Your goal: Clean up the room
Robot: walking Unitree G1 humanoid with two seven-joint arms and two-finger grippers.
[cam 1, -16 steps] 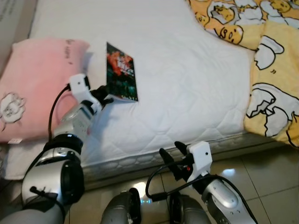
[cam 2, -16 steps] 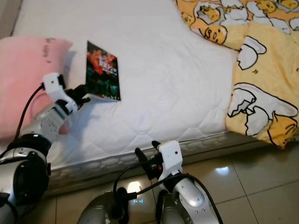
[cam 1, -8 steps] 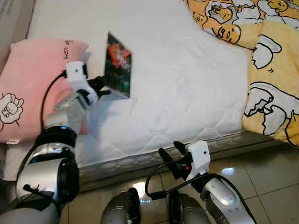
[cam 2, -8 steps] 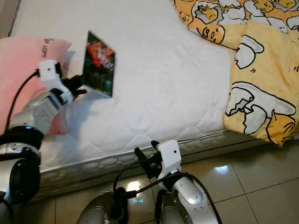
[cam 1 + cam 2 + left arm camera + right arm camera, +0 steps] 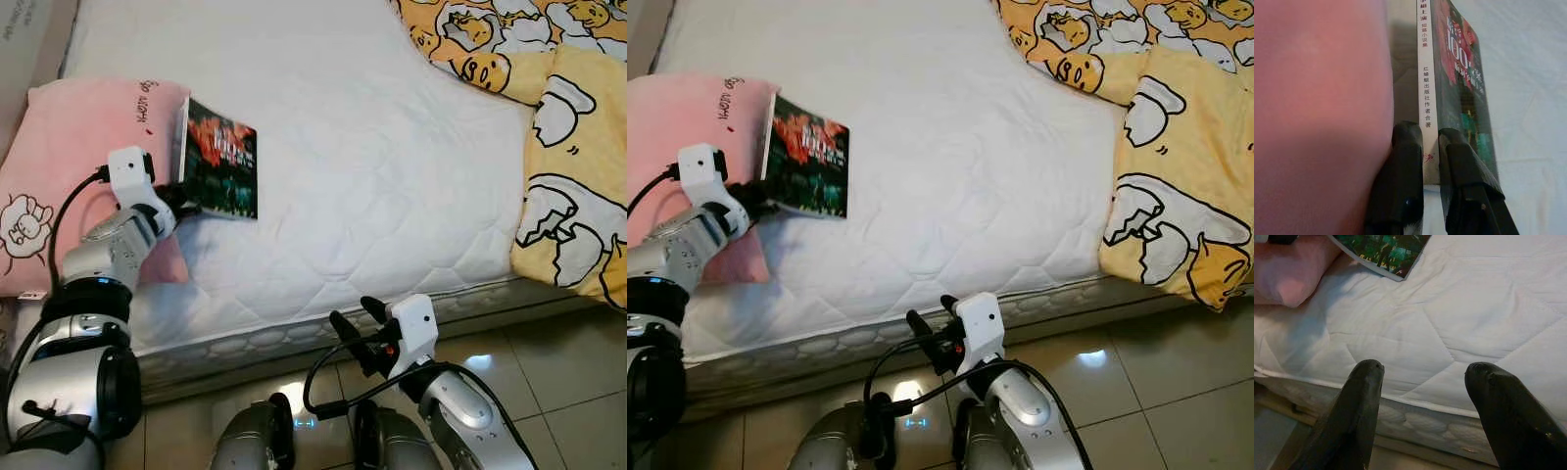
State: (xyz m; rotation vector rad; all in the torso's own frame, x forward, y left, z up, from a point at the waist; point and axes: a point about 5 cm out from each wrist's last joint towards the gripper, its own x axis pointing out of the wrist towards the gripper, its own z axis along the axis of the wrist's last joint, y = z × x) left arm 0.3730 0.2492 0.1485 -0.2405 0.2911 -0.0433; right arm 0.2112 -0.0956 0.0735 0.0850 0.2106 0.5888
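Item: book [image 5: 221, 171], paperback, dark cover with red and green print, recorded in the left eye view as held tilted above the white mattress [image 5: 392, 176] beside the pink pillow [image 5: 69, 166], pinched at its lower edge by the left gripper [image 5: 179, 194]; the right gripper [image 5: 355, 331] was noted low, before the bed edge over the tiled floor [image 5: 549, 392], its fingers spread and holding nothing. A yellow patterned blanket [image 5: 578, 147] was logged well apart at the far side. In the right eye view the same arrangement was recorded, the book overlapping the pillow's edge. In the left wrist view the two black fingers [image 5: 1405, 166] were seen pressed on either side of the spine end, only a narrow strip of the book being gripped, the pillow close alongside. In the right wrist view the spread fingers [image 5: 1359, 396] were noted over the mattress border, a book corner beyond. Risk judged: with so shallow a hold, the book could pivot or slip out during carrying, or its cover could catch on the pillow.
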